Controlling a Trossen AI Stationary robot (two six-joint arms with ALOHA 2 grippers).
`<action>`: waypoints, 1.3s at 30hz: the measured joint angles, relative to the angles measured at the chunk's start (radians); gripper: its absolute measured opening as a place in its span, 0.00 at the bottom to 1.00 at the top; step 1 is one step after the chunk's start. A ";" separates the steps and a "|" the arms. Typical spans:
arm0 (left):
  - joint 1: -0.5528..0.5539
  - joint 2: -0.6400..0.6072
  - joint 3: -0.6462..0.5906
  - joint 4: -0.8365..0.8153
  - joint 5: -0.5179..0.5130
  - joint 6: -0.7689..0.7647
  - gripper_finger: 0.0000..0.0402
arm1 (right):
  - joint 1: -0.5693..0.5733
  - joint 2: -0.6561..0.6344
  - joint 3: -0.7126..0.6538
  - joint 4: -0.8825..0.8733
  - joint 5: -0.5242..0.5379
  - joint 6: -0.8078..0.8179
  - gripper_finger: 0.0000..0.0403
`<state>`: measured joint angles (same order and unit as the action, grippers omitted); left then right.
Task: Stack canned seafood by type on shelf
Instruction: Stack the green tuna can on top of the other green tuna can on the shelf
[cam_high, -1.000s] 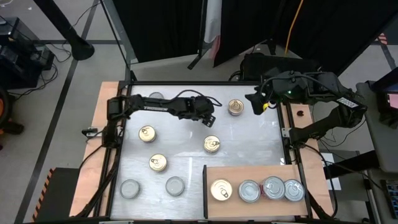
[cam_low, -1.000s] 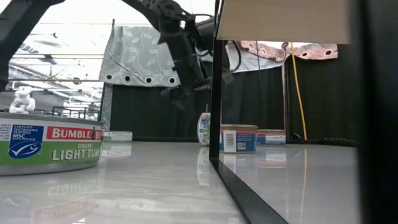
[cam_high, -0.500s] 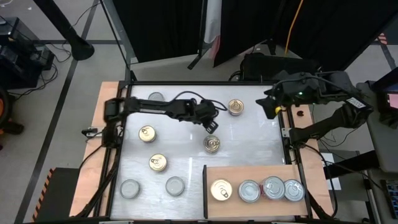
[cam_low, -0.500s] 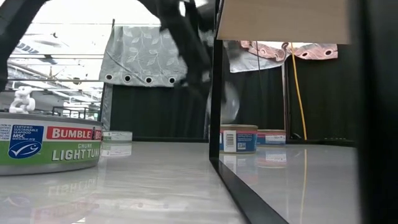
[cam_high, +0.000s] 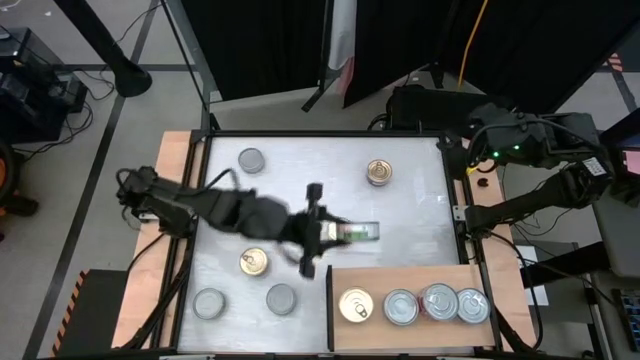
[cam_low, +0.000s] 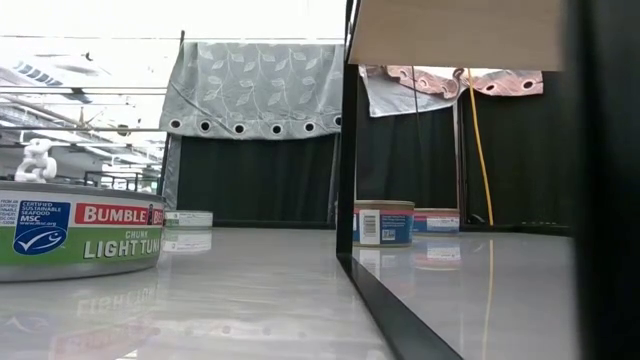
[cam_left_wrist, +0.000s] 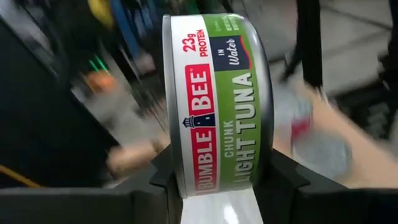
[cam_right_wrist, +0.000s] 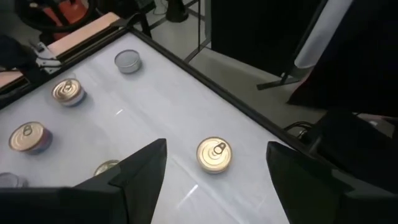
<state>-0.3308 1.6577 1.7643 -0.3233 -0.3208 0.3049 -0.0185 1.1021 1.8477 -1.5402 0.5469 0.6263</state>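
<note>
High view: overhead, angled down, whole desk (cam_high: 400, 215).
Low view: desk level, facing curtains; a labelled tin (cam_low: 80, 232) close at 9 o'clock.
Left wrist: hard against a held tin (cam_left_wrist: 217, 102).
Right wrist: raised, angled down; shares gold-topped tin (cam_right_wrist: 214, 154) with high view.

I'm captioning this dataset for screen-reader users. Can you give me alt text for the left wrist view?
The left gripper holds a tuna can on its edge between two dark fingers, its green-and-white label reading Bumble Bee Chunk Light Tuna in Water. Everything behind the can is blurred.
</note>
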 joint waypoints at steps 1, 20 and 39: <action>-0.026 0.016 0.025 0.044 -0.046 0.037 0.36 | 0.000 -0.003 0.000 0.000 0.002 0.009 0.66; -0.132 0.410 0.281 0.039 -0.099 0.626 0.38 | -0.016 0.007 -0.077 -0.016 -0.008 0.173 0.66; -0.079 0.526 0.280 -0.054 0.009 0.707 0.40 | 0.053 0.022 -0.103 0.220 -0.125 0.348 0.66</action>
<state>-0.4097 2.1841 2.0441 -0.3772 -0.3116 1.0119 0.0349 1.1240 1.7443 -1.3201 0.4221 0.9744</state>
